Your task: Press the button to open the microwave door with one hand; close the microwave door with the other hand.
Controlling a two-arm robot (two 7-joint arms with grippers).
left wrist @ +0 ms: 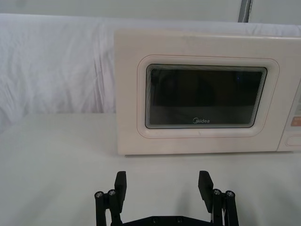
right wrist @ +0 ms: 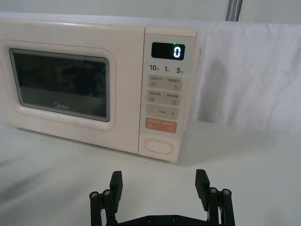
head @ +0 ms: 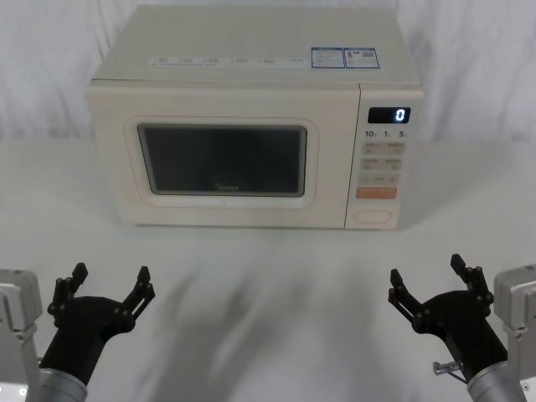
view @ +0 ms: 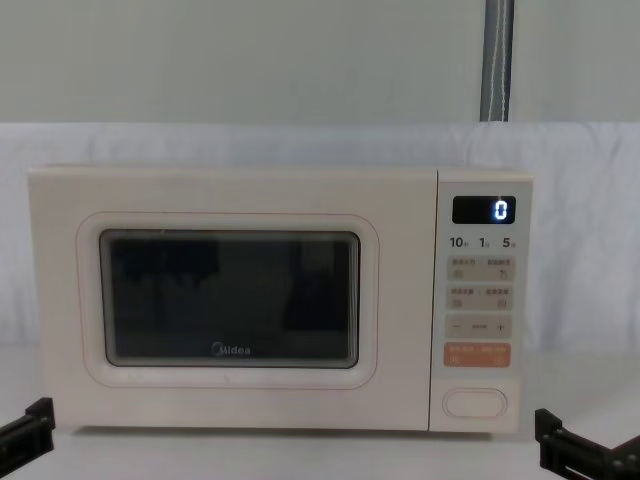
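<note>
The cream microwave (head: 251,59) stands at the back of the white table, its door (head: 226,213) closed flush. The door's dark window carries a Midea logo (view: 232,350). On the key panel at the right, the wide oval button (head: 373,216) sits below an orange key; I also see the button (right wrist: 159,145) in the right wrist view and the button (view: 474,402) in the chest view. My left gripper (head: 110,283) hovers open near the table's front left. My right gripper (head: 429,274) hovers open at the front right, short of the panel.
A white cloth covers the table (head: 268,276) and drapes behind the microwave. The display (head: 389,115) reads 0. A grey pole (view: 497,60) stands behind at the right. Open table lies between the grippers and the microwave front.
</note>
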